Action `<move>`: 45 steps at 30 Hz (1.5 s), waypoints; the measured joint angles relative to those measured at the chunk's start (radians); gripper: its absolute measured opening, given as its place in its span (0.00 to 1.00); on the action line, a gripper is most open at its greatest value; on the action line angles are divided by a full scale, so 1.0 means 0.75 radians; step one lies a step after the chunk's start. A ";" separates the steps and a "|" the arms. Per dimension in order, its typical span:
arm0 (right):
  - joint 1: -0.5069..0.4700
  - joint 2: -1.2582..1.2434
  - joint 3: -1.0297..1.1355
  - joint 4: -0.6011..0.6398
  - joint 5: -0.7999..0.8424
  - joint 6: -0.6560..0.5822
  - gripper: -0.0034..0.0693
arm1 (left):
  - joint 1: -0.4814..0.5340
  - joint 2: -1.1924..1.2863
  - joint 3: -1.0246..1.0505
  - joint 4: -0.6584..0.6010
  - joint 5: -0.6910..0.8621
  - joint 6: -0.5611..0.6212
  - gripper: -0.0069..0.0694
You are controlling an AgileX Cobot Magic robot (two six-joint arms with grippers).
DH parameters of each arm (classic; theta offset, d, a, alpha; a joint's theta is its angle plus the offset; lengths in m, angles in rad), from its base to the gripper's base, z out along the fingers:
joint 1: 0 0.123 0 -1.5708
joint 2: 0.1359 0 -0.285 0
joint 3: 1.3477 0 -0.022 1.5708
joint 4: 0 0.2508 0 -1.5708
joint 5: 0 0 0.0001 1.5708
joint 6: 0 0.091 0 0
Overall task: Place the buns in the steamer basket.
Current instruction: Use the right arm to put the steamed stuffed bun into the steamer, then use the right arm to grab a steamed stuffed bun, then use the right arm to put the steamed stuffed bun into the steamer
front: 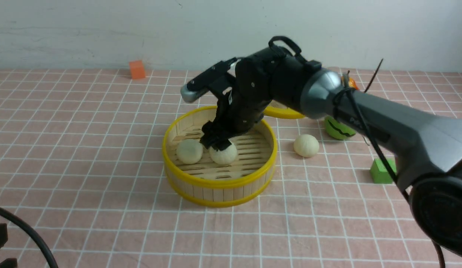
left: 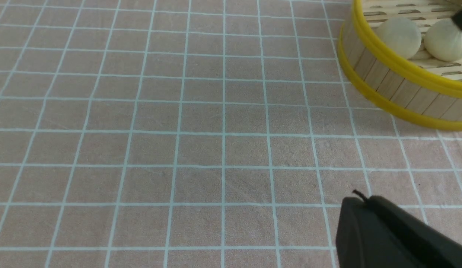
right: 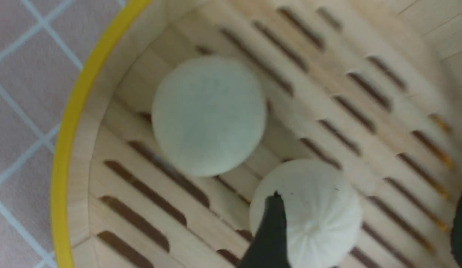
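Note:
The steamer basket stands mid-table with two buns side by side on its slatted floor. A third bun lies on the cloth to the basket's right. My right gripper reaches down into the basket just over the second bun. In the right wrist view its jaws stand wide apart, open, with a pleated bun resting beside one finger and the smooth bun further off. My left gripper hovers shut over bare cloth, short of the basket.
A green striped ball and a green cube sit to the right under my right arm. The yellow-rimmed lid lies behind the basket, mostly hidden. An orange cube stands at the far left by the wall.

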 joint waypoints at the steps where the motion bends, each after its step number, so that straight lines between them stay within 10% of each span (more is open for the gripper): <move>1: -0.009 -0.015 -0.035 -0.011 0.015 0.012 0.94 | 0.000 0.000 0.000 0.000 0.001 0.000 0.07; 12: -0.347 0.058 -0.150 -0.064 0.396 0.259 0.79 | 0.000 0.000 0.000 0.000 -0.004 0.000 0.08; 24: -0.358 0.219 -0.137 -0.073 0.326 0.314 0.58 | 0.000 0.000 0.000 0.005 -0.004 0.000 0.09; 33: -0.358 0.228 -0.137 -0.033 0.352 0.251 0.08 | 0.000 0.000 0.000 0.006 -0.004 0.000 0.10; 45: -0.264 -0.043 -0.139 0.045 0.405 0.114 0.07 | 0.000 0.000 0.000 0.021 -0.023 0.000 0.11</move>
